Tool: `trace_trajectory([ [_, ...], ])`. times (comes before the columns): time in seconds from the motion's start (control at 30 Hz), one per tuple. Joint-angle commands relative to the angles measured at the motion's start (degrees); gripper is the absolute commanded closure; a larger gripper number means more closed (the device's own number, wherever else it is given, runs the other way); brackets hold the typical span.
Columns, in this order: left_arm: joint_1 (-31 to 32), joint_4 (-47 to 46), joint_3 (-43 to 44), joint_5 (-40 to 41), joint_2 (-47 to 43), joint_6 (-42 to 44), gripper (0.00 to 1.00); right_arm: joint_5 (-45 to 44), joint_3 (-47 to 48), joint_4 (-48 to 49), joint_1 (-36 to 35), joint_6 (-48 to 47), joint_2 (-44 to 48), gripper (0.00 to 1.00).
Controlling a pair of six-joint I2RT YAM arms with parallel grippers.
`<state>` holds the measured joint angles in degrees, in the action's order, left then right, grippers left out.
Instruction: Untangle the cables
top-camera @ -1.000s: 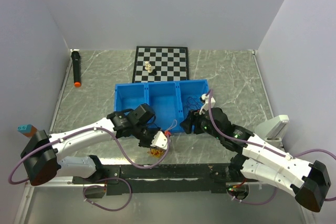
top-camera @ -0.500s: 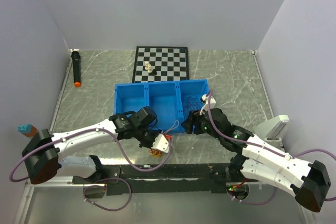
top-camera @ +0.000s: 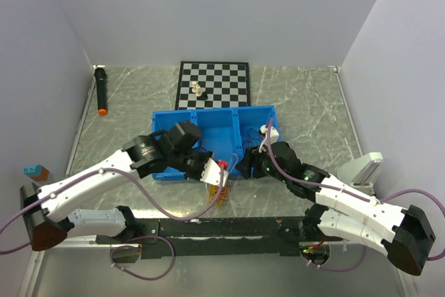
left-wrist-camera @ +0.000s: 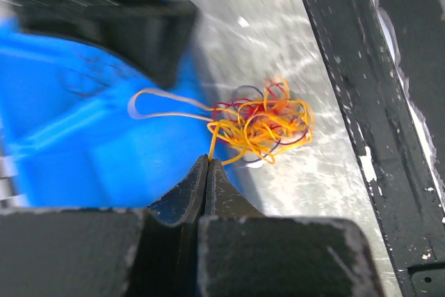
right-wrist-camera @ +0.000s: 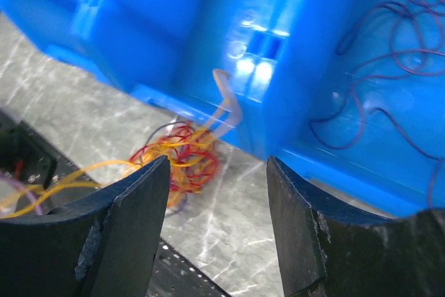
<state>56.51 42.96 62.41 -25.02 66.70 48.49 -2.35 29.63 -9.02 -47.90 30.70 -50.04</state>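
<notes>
Left gripper [left-wrist-camera: 208,166] is pinched on one yellow strand of the cables [left-wrist-camera: 261,123], a knot just near of the bin [right-wrist-camera: 174,46]. Right gripper [right-wrist-camera: 217,168] stands wide, empty. Purple strands [right-wrist-camera: 389,67] lie in the right compartment. Most untangling appears left to do.

pale, plain walls [top-camera: 208,12] close in the grey marbled table [top-camera: 306,95] at its left, back and right edges; a black rail [top-camera: 229,228] lines its near edge.

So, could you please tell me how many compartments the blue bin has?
3: the left compartment, partly under the left arm; the middle compartment; the right compartment, holding dark purple wires. None seems hidden.
</notes>
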Motion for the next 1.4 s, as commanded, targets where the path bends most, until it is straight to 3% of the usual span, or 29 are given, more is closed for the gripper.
trace_trajectory([
  [0.0,0.3,8.2,6.2,-1.0,-4.0,-1.0,0.99,4.3,0.6,5.5,-0.9,-1.9,0.6,0.36],
  [0.23,0.3,11.3,3.9,0.1,-10.3,-0.1,0.99,8.3,1.1,6.8,-4.6,-3.5,-2.2,0.35],
  [0.4,0.3,12.9,3.2,1.5,-11.8,-0.7,0.99,5.2,3.2,4.5,-10.3,-6.0,-5.0,0.31],
  [0.67,0.3,14.9,-6.4,4.9,-15.7,5.3,0.99,0.0,3.5,3.3,-19.3,-7.2,-8.0,0.23],
  [0.9,0.3,15.0,-14.9,9.6,-21.4,5.3,0.99,1.9,4.4,7.8,-20.5,-7.8,-11.5,0.23],
  [1.37,0.3,7.8,-18.7,11.0,-25.7,-4.3,0.99,12.7,9.1,16.5,-20.4,-13.1,-17.5,0.28],
])
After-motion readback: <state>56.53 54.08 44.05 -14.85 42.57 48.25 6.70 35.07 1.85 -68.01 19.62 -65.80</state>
